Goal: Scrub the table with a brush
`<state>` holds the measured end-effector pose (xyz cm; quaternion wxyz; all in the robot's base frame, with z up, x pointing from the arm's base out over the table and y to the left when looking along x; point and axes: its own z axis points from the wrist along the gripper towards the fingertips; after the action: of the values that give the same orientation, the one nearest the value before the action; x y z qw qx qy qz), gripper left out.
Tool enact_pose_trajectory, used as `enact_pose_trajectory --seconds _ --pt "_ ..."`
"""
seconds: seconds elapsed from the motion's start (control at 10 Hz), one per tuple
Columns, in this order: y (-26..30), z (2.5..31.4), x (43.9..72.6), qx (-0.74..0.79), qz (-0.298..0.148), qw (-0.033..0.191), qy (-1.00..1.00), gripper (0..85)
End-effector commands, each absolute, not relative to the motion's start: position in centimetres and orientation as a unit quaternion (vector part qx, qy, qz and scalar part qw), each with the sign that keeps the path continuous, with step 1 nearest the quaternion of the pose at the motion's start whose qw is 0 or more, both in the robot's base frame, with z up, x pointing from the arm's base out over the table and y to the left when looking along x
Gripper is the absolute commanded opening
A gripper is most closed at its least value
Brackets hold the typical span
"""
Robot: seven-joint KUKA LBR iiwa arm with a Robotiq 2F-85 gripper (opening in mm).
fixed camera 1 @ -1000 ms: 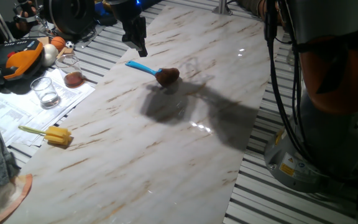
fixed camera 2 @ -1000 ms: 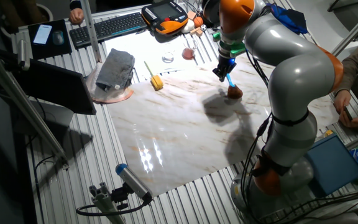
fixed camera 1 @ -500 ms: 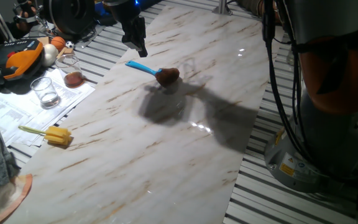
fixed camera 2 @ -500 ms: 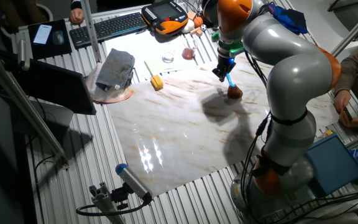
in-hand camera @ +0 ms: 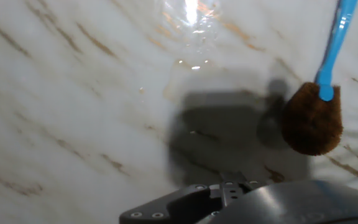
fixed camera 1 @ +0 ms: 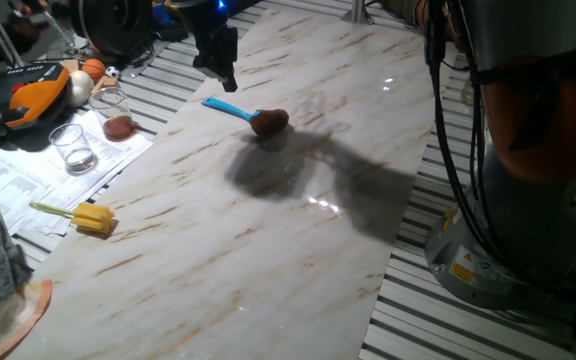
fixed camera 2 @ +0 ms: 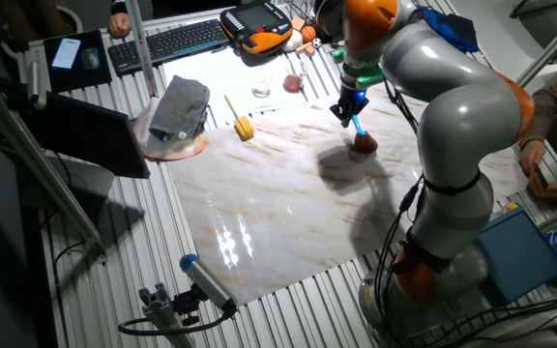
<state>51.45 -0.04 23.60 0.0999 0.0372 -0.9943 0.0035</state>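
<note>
Grey rounded arm (fixed camera 2: 453,106), orange joint bands, black cables, black tool (fixed camera 1: 218,55)

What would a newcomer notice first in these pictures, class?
First, the big orange-and-grey arm bending over the table. Next, the brush lying on the marble with its bright blue handle and brown head, and the dark gripper hanging high over the table. At the table's edge lies a yellow sponge on a stick.

Pincer (fixed camera 1: 226,72) dark and small, jaw gap unreadable in both fixed views. Fingertips at bottom edge in hand view. Brush (in-hand camera: 319,106) handle cut by top edge.
</note>
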Motion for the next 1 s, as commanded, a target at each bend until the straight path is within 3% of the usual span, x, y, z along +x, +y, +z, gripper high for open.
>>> enact_pose_trajectory --seconds 0.0,0.1,0.7,0.9 --pt "-0.05 23.58 51.44 0.032 0.013 0.094 -0.995 0.0" --pt "-0.05 23.58 51.44 0.018 0.02 0.082 -0.996 0.0" --pt "-0.05 23.58 51.44 -0.013 0.019 0.076 -0.997 0.0" --pt "-0.05 23.58 51.44 -0.01 0.02 0.032 -0.999 0.0"
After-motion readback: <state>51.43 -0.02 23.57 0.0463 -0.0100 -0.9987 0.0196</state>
